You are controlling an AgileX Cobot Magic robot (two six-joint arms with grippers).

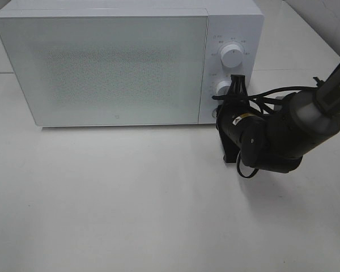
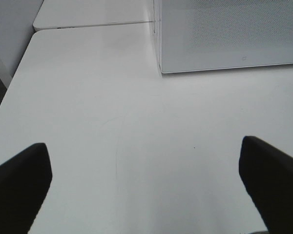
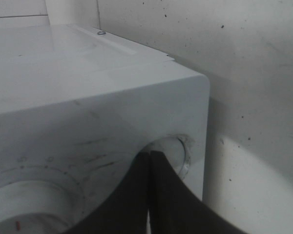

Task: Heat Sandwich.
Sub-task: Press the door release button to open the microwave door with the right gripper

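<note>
So the boxy white microwave oven (image 1: 113,62) has its door closed, and I can't see the sandwich anywhere. My guess is it's inside, but the speckled door hides whatever's in there. The right gripper (image 1: 237,85) is up against the microwave's control panel with its black fingers pressed flat together. The tips sit on the round button at the bottom, just under the lower round white dial (image 1: 232,55), probably to pop the door open. The left gripper (image 2: 144,161) hangs over the plain white tabletop (image 1: 130,198) off the microwave's front left corner, jaws wide apart and holding nothing, likely just parked out of the way.
</note>
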